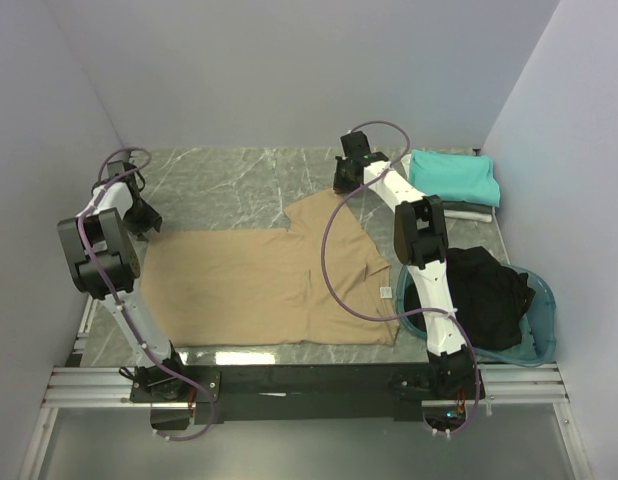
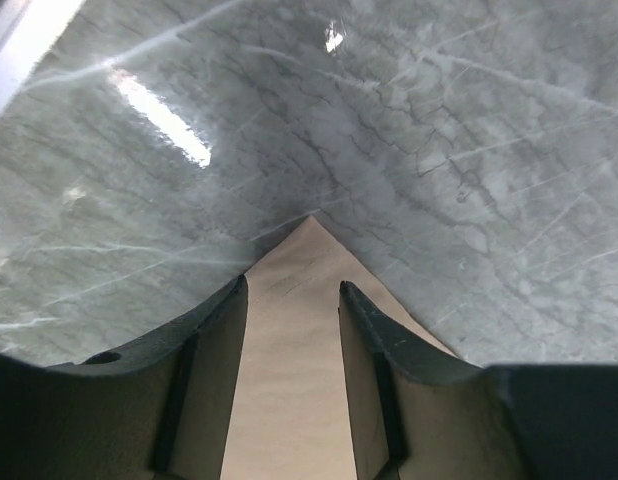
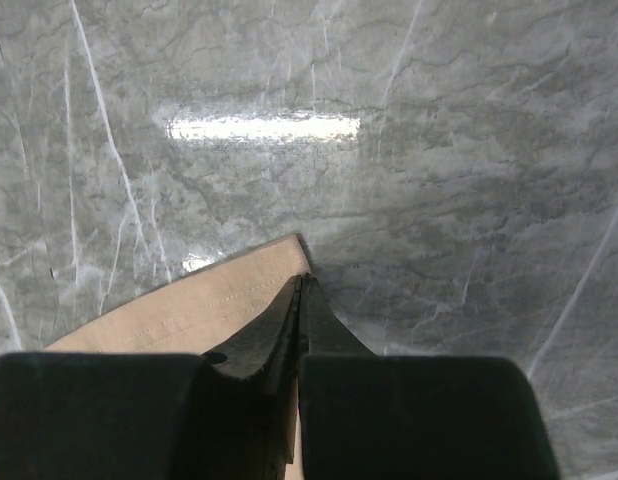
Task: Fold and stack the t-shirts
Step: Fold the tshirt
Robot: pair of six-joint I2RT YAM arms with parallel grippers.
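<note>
I am working on a later fold of the tan t-shirt (image 1: 259, 285), which is lying spread across the middle of the worktop (image 1: 229, 180). My right gripper (image 3: 301, 285), stretched out toward the far edge, is pinching one cloth corner with its jaws pressed together. My left gripper (image 2: 292, 287), held low near the left edge, is sitting with jaws spread astride another corner, not yet gripping. Next, I judge, the left needs to clamp down before both arms lift and carry the cloth over. The folded teal t-shirt (image 1: 454, 178) is sitting at the far right corner.
</note>
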